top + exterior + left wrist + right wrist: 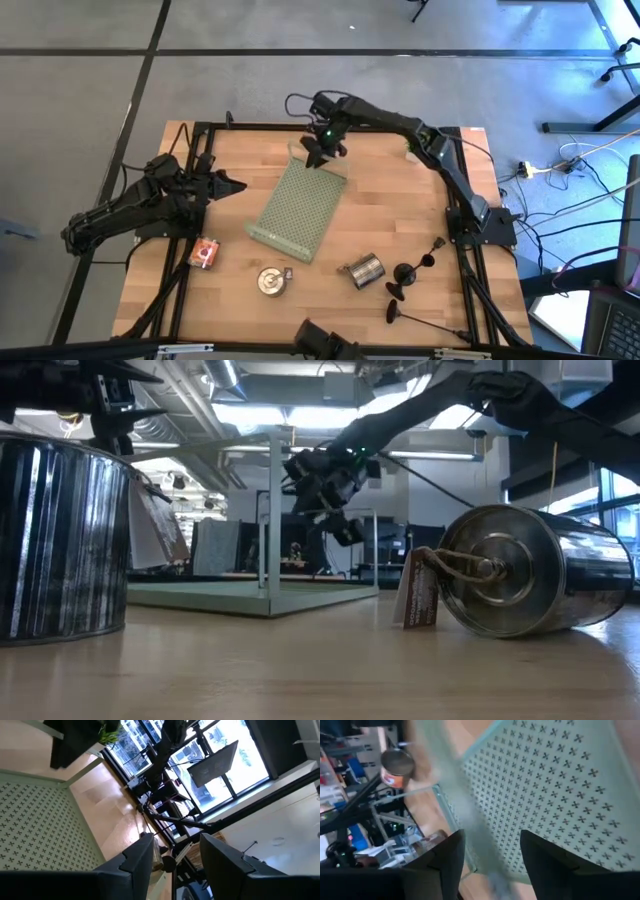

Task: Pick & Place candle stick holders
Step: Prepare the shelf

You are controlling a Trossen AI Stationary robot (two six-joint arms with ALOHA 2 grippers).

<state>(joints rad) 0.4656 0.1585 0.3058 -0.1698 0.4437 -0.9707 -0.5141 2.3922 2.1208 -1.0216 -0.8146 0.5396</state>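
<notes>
So the right gripper (322, 150) is way out over the far end of the pale green perforated tray (300, 205), hovering above its far rim; its wrist view shows both fingers parted with the tray's rim between them and tray mesh underneath, but not closed on it. Meanwhile the candle stick holders (412, 272) are all sitting at the near right corner of the table, well apart from that gripper; I count three, one looks upright near the right arm's base post and at least one lies flat with its stem along the wood, though they're small from overhead so I wouldn't swear to which stand. Left gripper (228, 185) is parked at the left edge of the table, fingers apart, holding nothing.

What could bite here: the arm has to swing back across the tray to reach the holders, and if it travels low it could clip the tray's raised rim and shove the whole tray; the silver tin can (364, 269) on its side sits just beside the holders, so a sloppy approach knocks it rolling into them; thin stems on flared bases tip easily, so a pinch off-centre probably topples an upright one; the lying one offers only a skinny stem against the wood, easy to slip
</notes>
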